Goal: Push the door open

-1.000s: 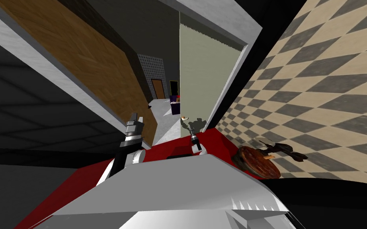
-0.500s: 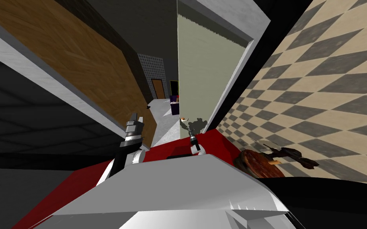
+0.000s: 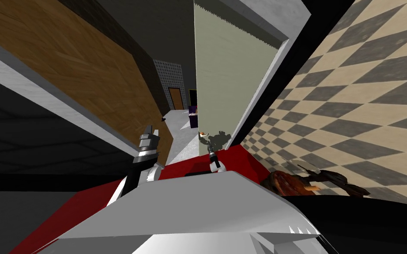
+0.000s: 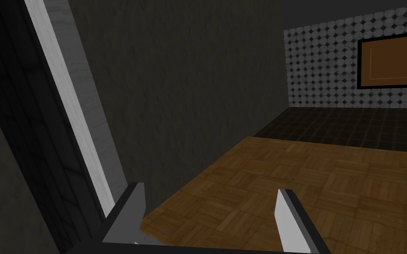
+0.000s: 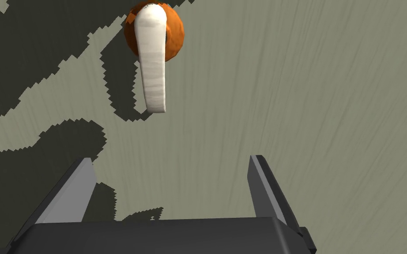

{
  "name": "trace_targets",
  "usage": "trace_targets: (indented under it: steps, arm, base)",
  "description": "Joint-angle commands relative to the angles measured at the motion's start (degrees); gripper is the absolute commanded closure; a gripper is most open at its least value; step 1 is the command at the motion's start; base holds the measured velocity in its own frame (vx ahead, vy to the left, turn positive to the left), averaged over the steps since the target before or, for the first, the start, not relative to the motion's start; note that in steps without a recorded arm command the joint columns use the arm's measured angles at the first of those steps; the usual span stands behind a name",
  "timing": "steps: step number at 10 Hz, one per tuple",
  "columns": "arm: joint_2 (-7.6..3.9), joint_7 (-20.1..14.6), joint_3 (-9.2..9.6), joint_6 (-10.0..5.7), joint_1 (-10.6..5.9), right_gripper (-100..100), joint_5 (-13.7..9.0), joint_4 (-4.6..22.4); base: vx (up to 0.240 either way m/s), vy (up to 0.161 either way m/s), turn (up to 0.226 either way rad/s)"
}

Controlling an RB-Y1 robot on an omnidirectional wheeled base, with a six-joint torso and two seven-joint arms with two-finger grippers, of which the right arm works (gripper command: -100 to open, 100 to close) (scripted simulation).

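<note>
While the right gripper [image 5: 170, 159] faces the door [image 5: 308, 88], blades spread:
grained olive panel; on the door, a slim white rounded lever [image 5: 153, 66] over an orange disc [image 5: 177, 37].

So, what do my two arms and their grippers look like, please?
The left gripper and the right gripper look alike: two thin, flat, light grey blades with darker edges on a dark grey box. In the head view the left forearm is white and black with a grey ribbed wrist; the right forearm looks slimmer, also white and dark. I see no cables or markings.
</note>
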Motion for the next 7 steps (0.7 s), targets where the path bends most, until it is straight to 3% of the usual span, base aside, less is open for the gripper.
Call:
trace_targets:
  steps: [1, 5, 6, 7]
  arm:
    - [0.62, 0.1, 0.14, -0.32, -0.57, -100, -0.1, 1.8]
    - [2.02, 0.0, 0.5, -0.62, -1.85, -100, -0.4, 5.3]
    - [1.82, 0.1, 0.41, -0.52, -1.67, -100, -0.3, 4.7]
    - [0.2, 0.1, 0.3, -0.68, -1.72, -100, -0.4, 4.9]
  base:
    - [0.093, -0.05, 0.015]
    - [0.062, -0.029, 0.014]
    - [0.03, -0.014, 0.006]
    - [0.091, 0.015, 0.023]
